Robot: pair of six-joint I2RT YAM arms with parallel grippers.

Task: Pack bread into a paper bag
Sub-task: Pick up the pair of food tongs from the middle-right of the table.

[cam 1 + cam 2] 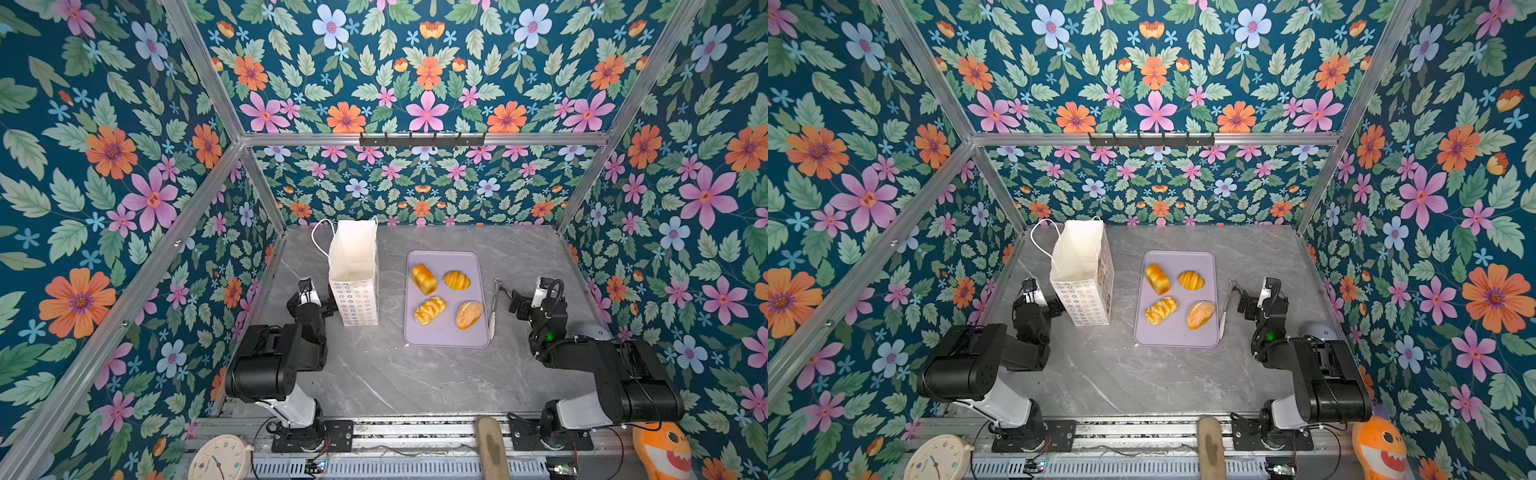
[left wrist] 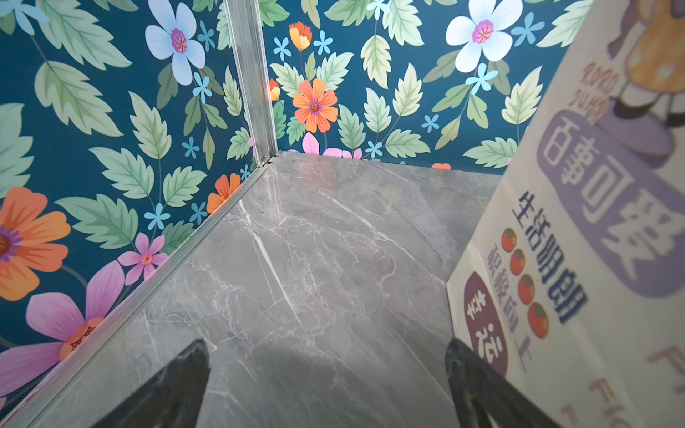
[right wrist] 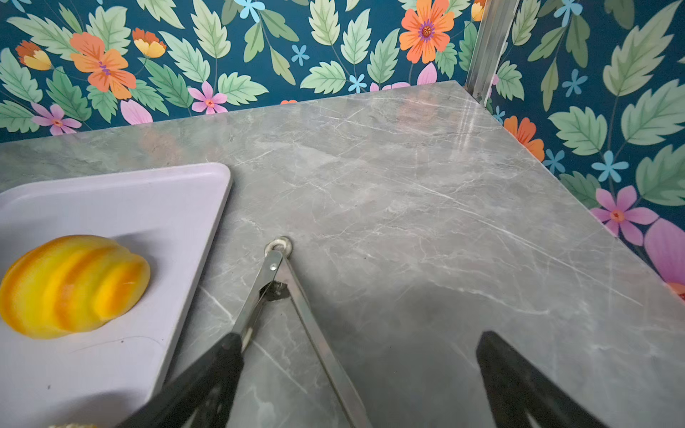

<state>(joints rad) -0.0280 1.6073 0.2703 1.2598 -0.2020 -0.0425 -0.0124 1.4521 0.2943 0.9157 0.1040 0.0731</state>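
The paper bag (image 1: 353,286) (image 1: 1084,282) stands upright and open at the table's back left; its printed side (image 2: 593,259) fills one edge of the left wrist view. Four breads lie on a lavender tray (image 1: 446,336): a blocky loaf (image 1: 424,279), a ridged shell bun (image 1: 456,280) (image 3: 74,285), a braided roll (image 1: 430,310) and a seeded oval roll (image 1: 469,314). My left gripper (image 1: 313,305) (image 2: 328,348) hangs open and empty just left of the bag, one finger close to its wall. My right gripper (image 1: 523,301) (image 3: 358,338) is open beside the tray, holding nothing.
Metal tongs (image 1: 494,307) (image 3: 281,281) lie on the grey marble table between the tray (image 3: 129,200) and my right gripper; one finger hovers over a tong arm. Floral walls enclose three sides. A clock (image 1: 220,457) and an orange toy (image 1: 665,453) sit past the front rail.
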